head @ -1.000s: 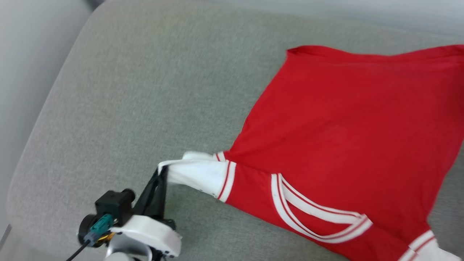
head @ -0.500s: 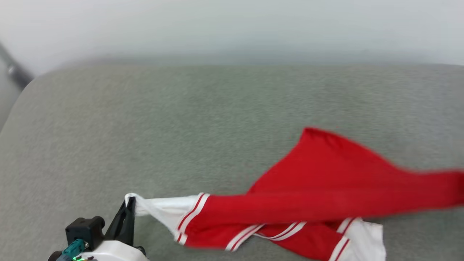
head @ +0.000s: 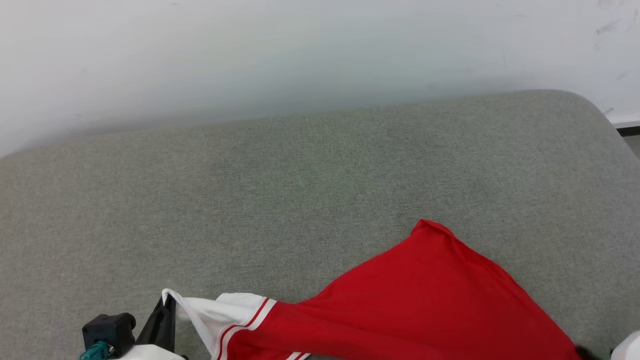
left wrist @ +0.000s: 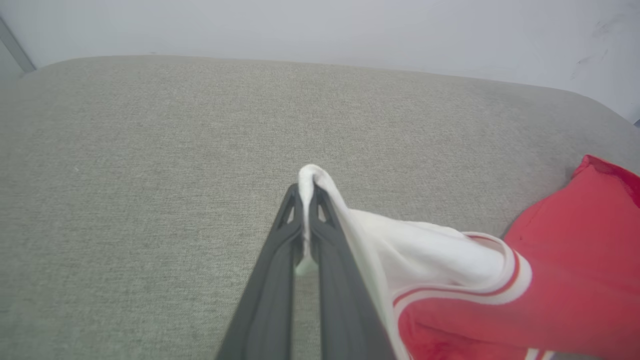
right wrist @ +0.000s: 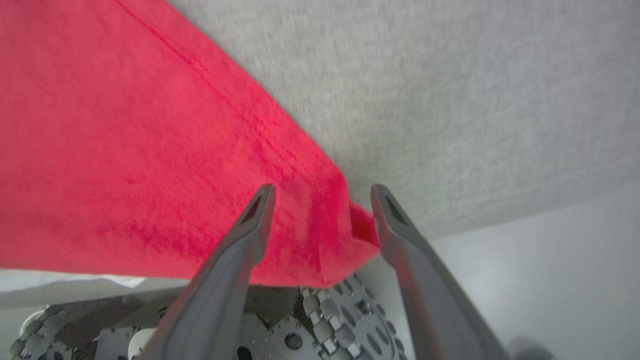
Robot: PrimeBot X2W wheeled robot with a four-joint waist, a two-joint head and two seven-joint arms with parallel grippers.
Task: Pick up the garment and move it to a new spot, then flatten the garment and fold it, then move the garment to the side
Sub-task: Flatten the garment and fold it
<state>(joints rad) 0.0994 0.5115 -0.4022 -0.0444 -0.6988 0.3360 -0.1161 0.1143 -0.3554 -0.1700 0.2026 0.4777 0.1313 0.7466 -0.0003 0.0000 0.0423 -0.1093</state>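
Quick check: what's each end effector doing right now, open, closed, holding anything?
Left end effector: closed, pinching the white sleeve end of the shirt.
Right end effector: open; the shirt's red corner sits between its fingers, unclamped.

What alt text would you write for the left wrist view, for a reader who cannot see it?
The left gripper has its jaws shut on the white sleeve end of the red garment, which trails off to the right over a grey fabric cushion. A pale wall stands behind.
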